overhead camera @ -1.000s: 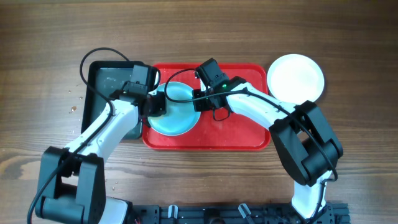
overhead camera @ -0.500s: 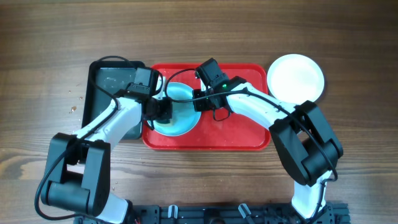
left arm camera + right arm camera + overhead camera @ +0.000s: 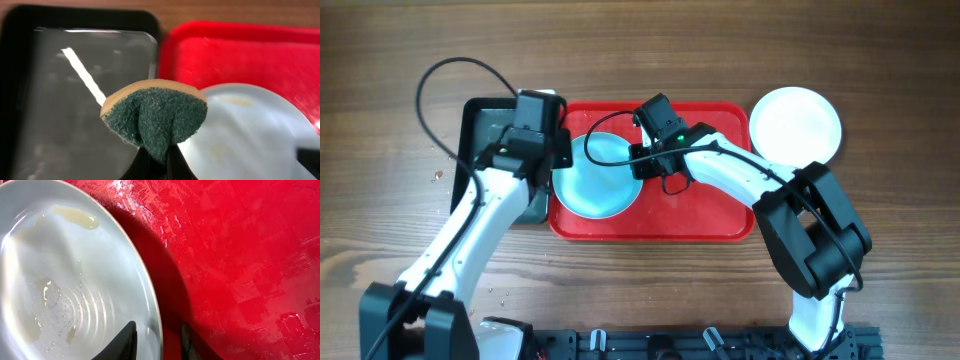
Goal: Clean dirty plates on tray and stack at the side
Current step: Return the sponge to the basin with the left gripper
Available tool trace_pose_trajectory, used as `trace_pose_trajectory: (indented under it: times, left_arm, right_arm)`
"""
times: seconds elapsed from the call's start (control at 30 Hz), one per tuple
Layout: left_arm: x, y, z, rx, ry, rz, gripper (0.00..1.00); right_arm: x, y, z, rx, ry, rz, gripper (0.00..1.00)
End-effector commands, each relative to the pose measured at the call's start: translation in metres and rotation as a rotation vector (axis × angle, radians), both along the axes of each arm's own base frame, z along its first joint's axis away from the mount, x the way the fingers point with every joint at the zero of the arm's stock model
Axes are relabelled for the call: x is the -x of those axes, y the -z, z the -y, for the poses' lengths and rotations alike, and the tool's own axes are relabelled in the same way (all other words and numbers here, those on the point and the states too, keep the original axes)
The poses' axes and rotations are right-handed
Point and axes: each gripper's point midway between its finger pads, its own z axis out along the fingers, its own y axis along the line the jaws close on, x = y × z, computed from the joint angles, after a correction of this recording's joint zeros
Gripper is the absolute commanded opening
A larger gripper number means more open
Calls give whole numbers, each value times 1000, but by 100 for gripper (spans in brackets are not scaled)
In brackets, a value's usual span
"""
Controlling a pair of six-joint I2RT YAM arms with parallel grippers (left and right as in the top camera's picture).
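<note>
The green sponge [image 3: 155, 117] is pinched by the left tool [image 3: 155, 165] above the right edge of the black tray [image 3: 485, 125]. The smeared turquoise plate [image 3: 600, 180], on the left half of the red tray [image 3: 700, 215], has its rim between the open fingers of the right tool [image 3: 159, 342].

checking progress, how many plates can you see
2: a turquoise plate on the red tray, a white plate on the table beside it; another may hide under the turquoise one.
</note>
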Motion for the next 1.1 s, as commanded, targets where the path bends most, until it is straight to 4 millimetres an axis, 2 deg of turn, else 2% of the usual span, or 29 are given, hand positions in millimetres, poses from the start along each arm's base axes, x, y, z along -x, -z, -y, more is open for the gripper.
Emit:
trace_pose_trajectory:
  times: [0.0,0.13,0.3,0.43,0.7,0.87,0.93,1.0,1.07]
  left_arm:
    - [-4,-29,-39,7,-155,83,4]
    - [3,-23,-66,151,-213,37,4]
    - [16,-20,-117,350,-343,20,4]
    - [24,-19,-144,369,-419,27,4]
    - [24,-15,-149,365,-443,37,4]
    - [25,-15,-150,362,-454,35,4]
    - [25,-15,-151,359,-457,35,4]
    - [25,-15,-151,360,-456,36,4]
    - [25,-16,-151,360,-455,40,4]
  right_arm:
    - [-3,-11,-3,-1,-7,31,29]
    - [-2,-9,2,24,2,30,29]
    - [-2,-5,2,28,4,23,27]
    - [3,4,5,35,5,12,27]
    - [-4,2,1,12,16,39,13]
    - [-6,4,8,36,75,33,4]
    - [-11,4,15,75,94,62,4]
    - [-22,-9,18,80,112,104,4]
    - [-33,-38,17,57,127,142,5]
